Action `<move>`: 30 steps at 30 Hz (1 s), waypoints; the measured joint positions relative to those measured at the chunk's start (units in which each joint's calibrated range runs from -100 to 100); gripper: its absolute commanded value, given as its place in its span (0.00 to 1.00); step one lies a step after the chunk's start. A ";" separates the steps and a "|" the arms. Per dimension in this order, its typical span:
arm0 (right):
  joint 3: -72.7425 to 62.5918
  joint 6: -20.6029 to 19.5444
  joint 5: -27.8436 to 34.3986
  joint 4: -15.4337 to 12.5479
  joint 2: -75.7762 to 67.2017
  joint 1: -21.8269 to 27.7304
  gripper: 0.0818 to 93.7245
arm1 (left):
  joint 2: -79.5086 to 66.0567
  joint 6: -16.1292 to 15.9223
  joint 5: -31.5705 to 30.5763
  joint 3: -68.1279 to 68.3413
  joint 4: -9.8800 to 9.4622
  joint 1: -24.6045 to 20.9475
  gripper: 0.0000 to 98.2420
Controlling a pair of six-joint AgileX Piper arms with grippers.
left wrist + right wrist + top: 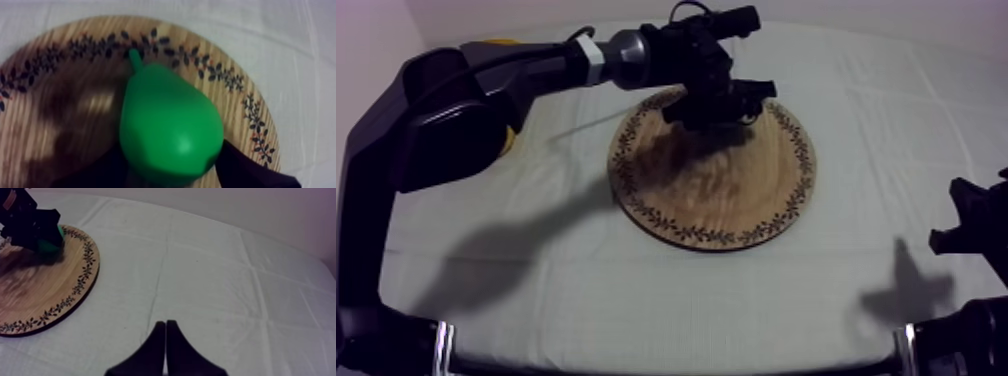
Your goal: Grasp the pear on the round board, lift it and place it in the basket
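Observation:
A green pear (pixel 167 125) with its stem pointing away is at the far part of the round wooden board (pixel 716 200). My left gripper (pixel 721 105) reaches over the far part of the board and is shut on the pear, its black fingers (pixel 250 172) on either side of the fruit. I cannot tell whether the pear still touches the wood. From the right wrist view the pear (pixel 50 247) is a green patch under the left gripper (pixel 30 230). My right gripper (pixel 166 330) is shut on nothing, low over the cloth to the right of the board (pixel 45 288).
The yellow basket (pixel 508 140) sits at the table's far left, mostly hidden behind my left arm (pixel 446 120). My right arm (pixel 976 225) rests at the right edge. White cloth (pixel 636 290) lies between the board and the front edge.

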 measured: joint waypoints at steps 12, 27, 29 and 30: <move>0.00 0.00 0.09 0.00 0.00 0.00 0.00 | -2.18 2.52 2.46 -0.41 -2.39 -0.64 0.74; 0.00 0.00 0.09 0.00 0.00 0.00 0.00 | 2.50 2.15 0.29 -4.13 -4.55 -1.32 0.69; 0.00 0.00 0.09 0.00 0.00 0.00 0.00 | 2.56 1.94 0.55 -4.71 -4.55 -1.35 0.66; 0.00 0.00 0.09 0.00 0.00 0.00 0.00 | 2.56 1.77 0.66 -4.77 -4.55 -1.39 0.64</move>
